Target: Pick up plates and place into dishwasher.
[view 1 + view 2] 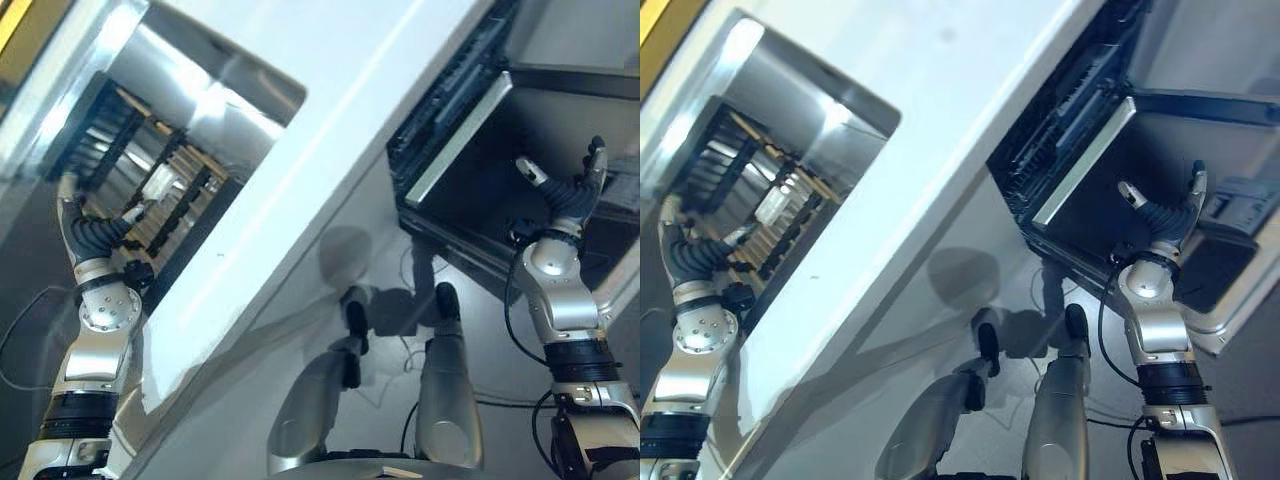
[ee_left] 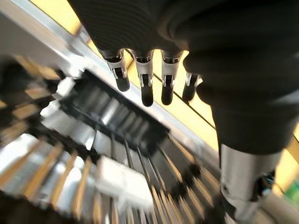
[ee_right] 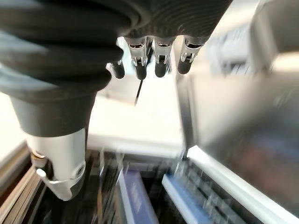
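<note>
**Both hands empty, one at the sink rack, one at the dishwasher**

Nearest in the left eye view, the left hand [image 1: 88, 232] reaches into a steel sink [image 1: 180, 60] set in the white counter [image 1: 330, 130]. Just past its fingers [image 1: 135, 213] lies a dark wire rack [image 1: 165, 195] with pale pieces among the wires, probably the plates, though I cannot tell for sure. The right hand [image 1: 572, 190] stands up in front of the open dishwasher [image 1: 470, 110], fingers spread, nothing in it.

From the right eye view it looks the same: the dishwasher door [image 1: 1090, 190] hangs open just beside the right hand's thumb, and the dark basket [image 1: 1065, 110] sits beyond it, well apart from the sink.

Along the left wrist view, straight, relaxed fingers [image 2: 147, 88] hover above the rack's wires, gripping nothing. A pale flat piece [image 2: 119, 179] lies below them among the wires.

Along the right wrist view, fingers [image 3: 161, 63] hang loose and open over the dishwasher's lower basket [image 3: 140, 196].

To my eye the step in hand is the pick. It would go best if the left hand comes down on a plate's rim, thumb on one face and fingers on the other, and lifts straight out of the slot so the wires don't snag it.

No brand, label or writing can be read anywhere.
</note>
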Motion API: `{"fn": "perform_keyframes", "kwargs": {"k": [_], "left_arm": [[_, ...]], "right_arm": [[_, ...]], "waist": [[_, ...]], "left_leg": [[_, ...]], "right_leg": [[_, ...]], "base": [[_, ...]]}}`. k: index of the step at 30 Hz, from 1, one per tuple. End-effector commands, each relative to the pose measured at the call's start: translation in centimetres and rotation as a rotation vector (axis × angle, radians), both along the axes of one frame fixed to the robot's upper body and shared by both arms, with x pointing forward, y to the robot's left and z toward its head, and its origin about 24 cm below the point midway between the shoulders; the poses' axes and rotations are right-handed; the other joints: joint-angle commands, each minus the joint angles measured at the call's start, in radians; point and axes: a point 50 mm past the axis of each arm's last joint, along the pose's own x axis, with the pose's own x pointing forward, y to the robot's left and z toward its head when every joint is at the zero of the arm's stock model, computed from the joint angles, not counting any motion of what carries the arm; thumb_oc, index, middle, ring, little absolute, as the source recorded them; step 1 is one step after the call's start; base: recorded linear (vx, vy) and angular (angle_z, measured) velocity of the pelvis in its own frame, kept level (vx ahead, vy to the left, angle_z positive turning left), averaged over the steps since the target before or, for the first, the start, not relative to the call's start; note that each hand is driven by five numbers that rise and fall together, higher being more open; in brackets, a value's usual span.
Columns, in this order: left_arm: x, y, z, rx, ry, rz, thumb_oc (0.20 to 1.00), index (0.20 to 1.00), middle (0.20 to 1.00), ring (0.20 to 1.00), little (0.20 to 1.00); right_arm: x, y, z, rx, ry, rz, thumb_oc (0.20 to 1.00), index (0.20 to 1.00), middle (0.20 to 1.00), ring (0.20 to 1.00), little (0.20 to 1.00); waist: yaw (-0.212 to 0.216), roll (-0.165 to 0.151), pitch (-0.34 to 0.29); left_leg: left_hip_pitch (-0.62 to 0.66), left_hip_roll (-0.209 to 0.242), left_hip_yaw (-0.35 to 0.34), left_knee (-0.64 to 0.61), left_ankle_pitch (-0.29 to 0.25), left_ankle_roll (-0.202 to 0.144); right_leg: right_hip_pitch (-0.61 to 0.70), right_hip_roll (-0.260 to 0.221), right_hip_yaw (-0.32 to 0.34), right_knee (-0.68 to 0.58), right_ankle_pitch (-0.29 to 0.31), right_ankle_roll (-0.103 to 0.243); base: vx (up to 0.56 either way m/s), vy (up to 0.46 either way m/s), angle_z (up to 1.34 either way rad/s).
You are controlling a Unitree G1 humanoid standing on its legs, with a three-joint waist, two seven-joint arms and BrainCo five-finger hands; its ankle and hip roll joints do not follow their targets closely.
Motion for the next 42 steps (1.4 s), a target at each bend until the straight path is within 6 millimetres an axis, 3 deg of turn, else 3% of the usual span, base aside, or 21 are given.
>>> {"fn": "perform_keyframes", "kwargs": {"k": [1,7,12,16,23,28,31,34,38,42], "left_arm": [[1.3,-3.0,-1.4,-0.086,-0.012,-0.071,1.000,1.000,1.000,1.000,1.000],[0.6,-3.0,-2.7,-0.122,-0.002,-0.067,1.000,1.000,1.000,1.000,1.000],[0.2,-3.1,-3.6,-0.141,0.016,-0.067,1.000,1.000,1.000,1.000,1.000],[0.3,-3.3,-4.0,-0.147,0.015,-0.055,1.000,1.000,1.000,1.000,1.000],[1.0,-4.4,-4.9,-0.183,0.005,-0.077,1.000,1.000,1.000,1.000,1.000],[1.7,-5.4,-5.2,-0.222,0.000,-0.096,1.000,1.000,1.000,1.000,1.000],[1.8,-5.8,-5.6,-0.239,0.010,-0.102,1.000,1.000,1.000,1.000,1.000],[1.7,-6.0,-6.0,-0.250,0.023,-0.103,1.000,1.000,1.000,1.000,1.000],[1.6,-6.2,-6.7,-0.268,0.049,-0.129,1.000,1.000,1.000,1.000,1.000],[1.9,-7.5,-6.1,-0.242,0.046,-0.191,1.000,1.000,1.000,1.000,1.000]], "right_arm": [[-1.6,0.0,3.5,-0.079,-0.206,-0.049,1.000,1.000,1.000,1.000,1.000],[-3.9,-1.8,1.4,-0.094,-0.219,-0.216,1.000,1.000,1.000,1.000,1.000],[-5.4,-2.6,-0.8,-0.174,-0.125,-0.275,1.000,1.000,1.000,1.000,1.000],[-6.0,-2.9,-2.4,-0.108,-0.092,-0.287,1.000,1.000,1.000,1.000,1.000],[-7.1,-3.1,-4.5,0.000,-0.154,-0.446,1.000,1.000,1.000,1.000,1.000],[-6.9,-3.9,-7.2,0.195,-0.134,-0.454,1.000,1.000,1.000,1.000,1.000],[-6.6,-4.1,-7.9,0.245,-0.152,-0.432,1.000,1.000,1.000,1.000,1.000],[-5.8,-4.2,-8.3,0.417,-0.218,-0.376,1.000,1.000,1.000,1.000,1.000],[-4.4,-3.6,-7.4,0.503,-0.339,-0.271,1.000,1.000,1.000,1.000,1.000],[-2.3,-2.7,-5.2,0.646,-0.512,-0.144,1.000,1.000,1.000,1.000,1.000]], "waist": [[-0.046,0.009,-0.013],[-0.079,0.026,-0.021],[-0.108,0.030,-0.028],[-0.141,0.042,-0.015],[-0.206,0.108,0.043],[-0.235,0.164,0.057],[-0.228,0.193,0.057],[-0.217,0.218,0.057],[-0.200,0.243,0.057],[-0.179,0.258,0.057]], "left_leg": [[-0.023,0.021,-0.069,0.062,-0.027,-0.043],[0.001,0.023,-0.040,0.065,-0.041,-0.047],[0.012,0.018,-0.016,0.093,-0.063,-0.045],[-0.007,0.011,0.002,0.128,-0.077,-0.042],[-0.063,-0.022,0.023,0.227,-0.135,-0.028],[-0.078,-0.041,0.048,0.248,-0.151,-0.020],[-0.108,-0.048,0.061,0.278,-0.166,-0.012],[-0.157,-0.050,0.078,0.321,-0.184,-0.011],[-0.222,-0.048,0.089,0.392,-0.213,-0.012],[-0.294,-0.047,0.086,0.512,-0.255,-0.005]], "right_leg": [[0.004,0.008,0.024,0.023,0.054,-0.032],[0.016,0.001,0.041,0.020,0.055,-0.031],[0.016,0.003,0.062,0.038,0.051,-0.034],[-0.023,0.013,0.088,0.075,0.048,-0.040],[-0.108,0.033,0.148,0.194,0.016,-0.053],[-0.143,0.022,0.191,0.220,0.018,-0.055],[-0.184,0.002,0.186,0.257,0.008,-0.059],[-0.238,-0.018,0.177,0.297,-0.007,-0.062],[-0.304,-0.011,0.175,0.388,-0.053,-0.075],[-0.379,0.000,0.166,0.514,-0.112,-0.092]], "base": [[-0.01,0.065,-0.13],[0.02,0.093,-0.31],[0.03,0.100,-0.14],[-0.03,0.131,-0.16],[-0.04,0.174,-0.18],[0.03,0.170,-0.31],[0.04,0.073,-0.30],[0.03,-0.009,-0.19],[0.02,-0.077,-0.18],[-0.01,-0.157,0.14]]}}
